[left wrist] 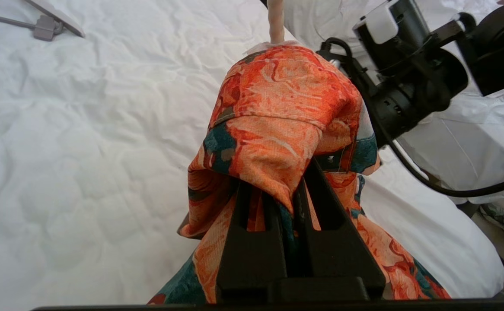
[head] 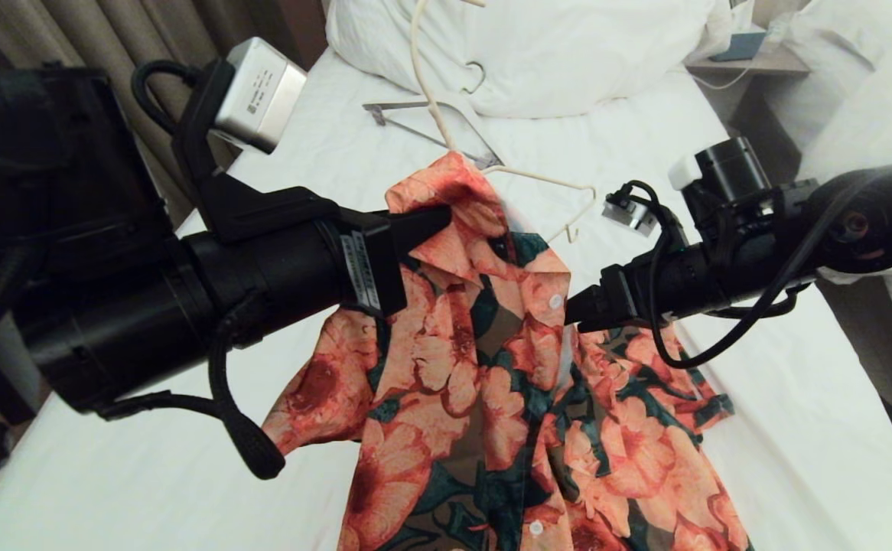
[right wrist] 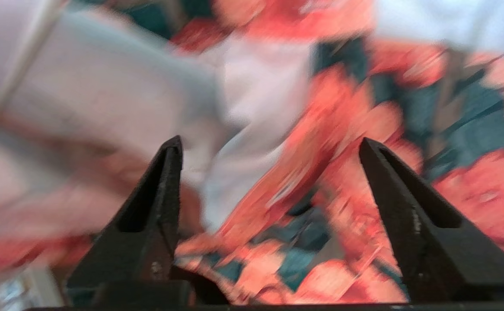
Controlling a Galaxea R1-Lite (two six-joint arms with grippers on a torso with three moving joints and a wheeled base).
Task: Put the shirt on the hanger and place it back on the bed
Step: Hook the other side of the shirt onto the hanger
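My left gripper (left wrist: pixel 293 194) is clamped on the floral shirt's (head: pixel 484 367) collar over the bed (head: pixel 798 428), thin cream hanger (head: pixel 545 180) poking out; right gripper (right wrist: pixel 269 151) gapes empty beside the shirt, and a thicker grey hanger (head: pixel 415 115) lies beyond it.

left gripper (left wrist: pixel 293 194): fingers clamped, arm raised | right gripper (right wrist: pixel 269 151): fingers spread wide, arm level
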